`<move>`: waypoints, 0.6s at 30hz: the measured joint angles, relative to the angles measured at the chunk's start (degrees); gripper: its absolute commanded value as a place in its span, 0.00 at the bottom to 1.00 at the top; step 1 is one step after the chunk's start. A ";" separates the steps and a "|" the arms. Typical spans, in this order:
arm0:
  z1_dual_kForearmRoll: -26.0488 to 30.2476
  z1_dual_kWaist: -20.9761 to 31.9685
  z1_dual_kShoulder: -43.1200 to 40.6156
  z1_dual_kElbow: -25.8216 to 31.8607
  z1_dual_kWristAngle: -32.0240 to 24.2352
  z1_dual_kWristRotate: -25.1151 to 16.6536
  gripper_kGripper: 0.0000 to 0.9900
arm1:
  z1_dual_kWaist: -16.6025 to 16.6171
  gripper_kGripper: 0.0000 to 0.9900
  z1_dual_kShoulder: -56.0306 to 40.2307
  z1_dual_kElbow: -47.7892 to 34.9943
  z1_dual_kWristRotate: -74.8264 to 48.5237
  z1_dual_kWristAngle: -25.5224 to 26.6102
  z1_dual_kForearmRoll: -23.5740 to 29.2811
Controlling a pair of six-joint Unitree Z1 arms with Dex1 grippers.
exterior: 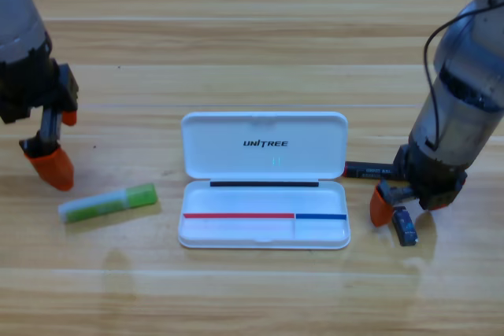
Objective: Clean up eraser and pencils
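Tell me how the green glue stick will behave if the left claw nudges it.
The green glue stick looks round and lies loose on the table, so it would probably roll. It seems stiff and light. The left claw hangs just above-left of it.

Left pincer (49,164) hangs at left edge; right pincer (400,208) lowered, tabletop level

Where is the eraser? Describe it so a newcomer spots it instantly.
Start at the open white case mid-table, then look right to the right tool. The eraser lies by its orange jaw: a tiny dark block with blue, far shorter than the black pencil behind.
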State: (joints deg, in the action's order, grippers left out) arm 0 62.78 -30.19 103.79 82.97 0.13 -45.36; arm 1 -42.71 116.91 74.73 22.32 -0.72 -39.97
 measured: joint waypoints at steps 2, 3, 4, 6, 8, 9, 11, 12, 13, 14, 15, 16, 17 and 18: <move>-0.48 0.04 0.06 -0.88 -0.78 0.00 0.99 | 0.00 0.82 0.50 -0.03 0.27 0.00 0.00; -0.49 0.05 0.11 -1.22 -1.14 0.00 0.99 | 0.00 0.82 0.50 -0.05 0.43 0.00 0.00; -0.54 0.05 0.14 -1.39 -1.37 0.00 0.99 | 0.00 0.80 0.50 -0.07 0.58 0.00 0.00; -0.92 0.06 0.15 -1.68 -1.81 0.00 0.99 | 0.01 0.59 0.55 -0.07 1.28 0.00 0.00; -1.48 0.07 0.16 -2.24 -1.94 0.00 0.99 | 0.02 0.35 0.66 -0.06 2.29 0.00 0.00; -2.00 0.07 0.18 -2.60 -2.02 0.00 0.99 | 0.07 0.26 0.71 -0.06 2.32 0.02 0.00; -3.34 0.08 0.28 -3.33 -2.19 -0.01 0.99 | 0.18 0.17 0.77 -0.05 2.32 0.32 0.00; -3.79 0.09 0.33 -3.82 -2.20 -0.02 0.99 | 0.24 0.16 0.77 -0.05 2.32 0.51 0.00; -4.19 0.09 0.50 -4.29 -2.20 -0.02 0.99 | 0.31 0.16 0.77 -0.05 2.32 0.75 0.00; -4.75 0.09 0.69 -4.61 -2.20 -0.02 0.99 | 0.35 0.15 0.77 -0.05 2.38 0.98 0.00; -5.67 0.09 0.96 -4.97 -2.20 -0.02 0.99 | 0.36 0.05 0.77 -0.05 2.45 1.21 0.00; -6.52 0.10 1.25 -5.29 -2.18 -0.02 0.99 | 0.36 0.00 0.77 -0.05 2.48 1.44 -0.01; -7.09 0.10 1.61 -5.56 -2.04 -0.02 0.99 | 0.36 0.00 0.78 -0.05 2.48 1.77 -0.08; -7.73 0.10 2.05 -5.91 -1.64 -0.02 0.99 | 0.37 0.00 0.78 -0.05 2.49 2.09 -0.20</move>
State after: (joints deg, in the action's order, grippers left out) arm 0 55.05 -30.09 105.84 77.06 -1.51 -45.39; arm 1 -42.34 117.69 74.67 24.80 1.38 -40.16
